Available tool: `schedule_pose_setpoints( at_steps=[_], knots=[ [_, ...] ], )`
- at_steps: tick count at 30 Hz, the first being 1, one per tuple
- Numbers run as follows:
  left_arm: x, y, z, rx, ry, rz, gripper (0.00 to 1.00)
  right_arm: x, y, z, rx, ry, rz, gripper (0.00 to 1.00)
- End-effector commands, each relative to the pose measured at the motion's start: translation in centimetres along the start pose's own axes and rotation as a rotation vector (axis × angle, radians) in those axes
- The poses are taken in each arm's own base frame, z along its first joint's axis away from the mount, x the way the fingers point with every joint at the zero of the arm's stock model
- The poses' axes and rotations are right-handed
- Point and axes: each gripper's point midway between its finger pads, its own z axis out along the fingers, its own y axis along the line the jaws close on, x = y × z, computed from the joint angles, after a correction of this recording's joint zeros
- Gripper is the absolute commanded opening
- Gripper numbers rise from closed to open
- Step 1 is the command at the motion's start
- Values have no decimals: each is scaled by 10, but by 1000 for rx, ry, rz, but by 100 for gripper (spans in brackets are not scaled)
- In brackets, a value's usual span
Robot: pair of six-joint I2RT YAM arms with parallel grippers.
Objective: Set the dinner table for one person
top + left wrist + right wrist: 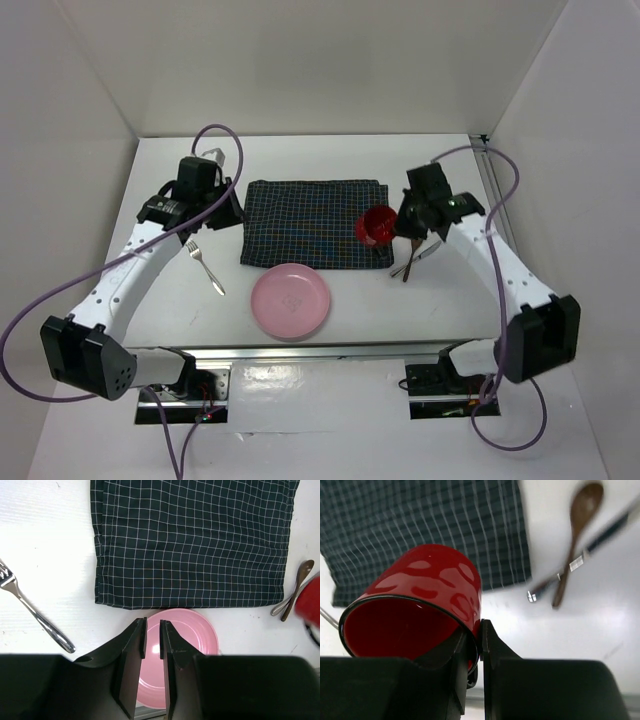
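Right gripper (405,228), seen from above, pinches the red cup (376,226) over the cloth's (305,222) three o'clock edge on the white dinner table (160,300); carry it level and set it down clear of the spoon (408,265)

Left wrist: left gripper (152,639) hangs nearly closed and empty above the pink plate (200,630), fork (30,611) at nine o'clock

Right wrist: its fingers (490,645) clamp the cup's rim

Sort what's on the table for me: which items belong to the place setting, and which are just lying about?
Belongs to the job:
checked cloth
pink plate
fork
red mug, clamped by the right end effector
wooden spoon
metal utensil crossed under the spoon

Just lying about:
nothing visible
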Motion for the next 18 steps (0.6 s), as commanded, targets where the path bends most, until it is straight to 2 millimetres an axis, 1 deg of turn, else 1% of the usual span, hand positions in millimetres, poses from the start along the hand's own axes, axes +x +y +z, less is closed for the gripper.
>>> schedule_pose_setpoints(
  at_steps=[1, 2, 3, 4, 5, 6, 7, 8, 9, 10, 11, 12, 13, 14, 15, 16, 17, 18],
  knots=[
    [-11, -7, 0, 15, -34, -13, 34, -59, 35, 11, -24, -113, -66, 0],
    [-8, -3, 3, -4, -20, -13, 34, -62, 38, 38, 5, -75, -98, 0],
    [-8, -4, 0, -7, -16, -14, 34, -69, 44, 48, 8, -71, -99, 0],
    [-8, -1, 2, -29, -8, -14, 34, -95, 61, 46, -12, -124, -94, 0],
    [-11, 4, -1, -57, -16, -13, 34, -106, 64, 55, 10, -140, -102, 0],
    [-11, 8, 1, -83, -8, -13, 34, -104, 62, 83, 53, -96, -107, 0],
    [-11, 11, -2, -110, 5, -11, 34, -127, 74, 80, 34, -134, -95, 0],
    [-12, 13, -4, -125, 4, -11, 34, -137, 73, 89, 54, -139, -87, 0],
    [-11, 18, -5, -150, 6, 0, 35, -130, 66, 115, 103, -87, -94, 0],
    [-12, 18, -7, -151, 6, 0, 35, -148, 77, 113, 88, -128, -90, 0],
    [-12, 22, -8, -162, 11, -18, 37, -152, 80, 120, 87, -129, -98, 0],
    [-7, 22, -6, -159, 27, -18, 37, -153, 79, 128, 105, -127, -99, 0],
    [-1, 25, -6, -165, 35, -28, 38, -159, 77, 139, 114, -124, -93, 0],
    [1, 23, -8, -146, 34, -29, 38, -159, 75, 144, 129, -118, -94, 0],
    [2, 27, -5, -154, 35, -36, 39, -162, 70, 150, 139, -117, -85, 0],
    [5, 28, -6, -154, 35, -36, 39, -159, 68, 160, 148, -103, -87, 0],
    [13, 33, -3, -166, 56, -35, 39, -160, 61, 164, 159, -98, -79, 0],
    [15, 38, -2, -187, 55, -33, 39, -163, 57, 164, 164, -101, -72, 0]
  ],
)
